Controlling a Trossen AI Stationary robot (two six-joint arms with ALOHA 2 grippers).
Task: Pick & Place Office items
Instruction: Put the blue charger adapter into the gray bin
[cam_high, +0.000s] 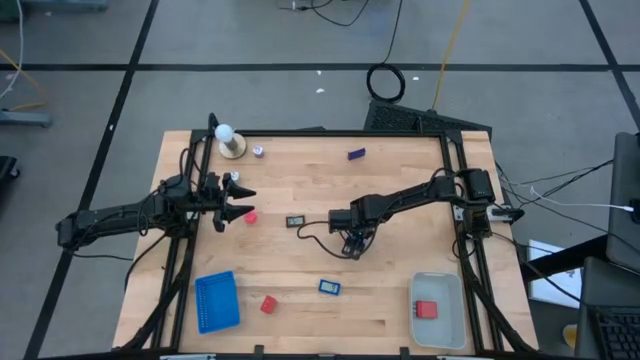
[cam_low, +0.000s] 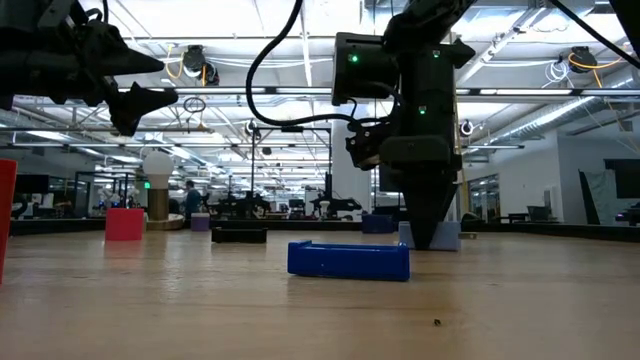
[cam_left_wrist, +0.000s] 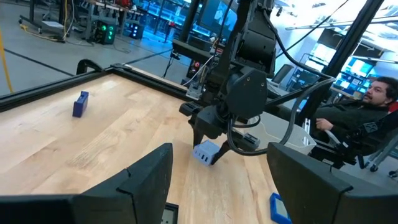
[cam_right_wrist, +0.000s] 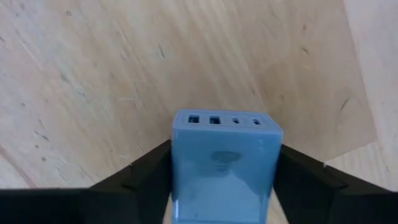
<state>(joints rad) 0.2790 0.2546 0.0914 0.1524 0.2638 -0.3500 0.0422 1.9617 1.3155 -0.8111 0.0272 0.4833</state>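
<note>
Near the middle of your table (cam_high: 300, 290), the right hand (cam_high: 354, 245) points down at the wood with its two dark fingers (cam_right_wrist: 143, 171) pressed against both sides of a pale-blue block (cam_right_wrist: 224, 165), clamped on it; the block's end face shows small slots, and in the low view the block (cam_low: 440, 236) sits at table level under the hand. Your left hand (cam_high: 230, 203) hangs above the table's left part with its fingers apart and nothing between them. Just beside it you have a red block (cam_high: 250, 216); between the two hands lies a black rectangular piece (cam_high: 296, 221). Toward the far edge you have a dark-blue piece (cam_high: 356, 154), and by the far left corner a small whitish bit (cam_high: 258, 151) beside a white ball on a round tan base (cam_high: 230, 140). On the near side you have a flat blue piece (cam_high: 329, 286), a second red block (cam_high: 268, 304), a blue ribbed tray (cam_high: 216, 301) at the near left, and a pale bin (cam_high: 440, 322) at the near right holding a third red block (cam_high: 427, 309). A seated person (cam_left_wrist: 360, 124) shows beyond the table.
</note>
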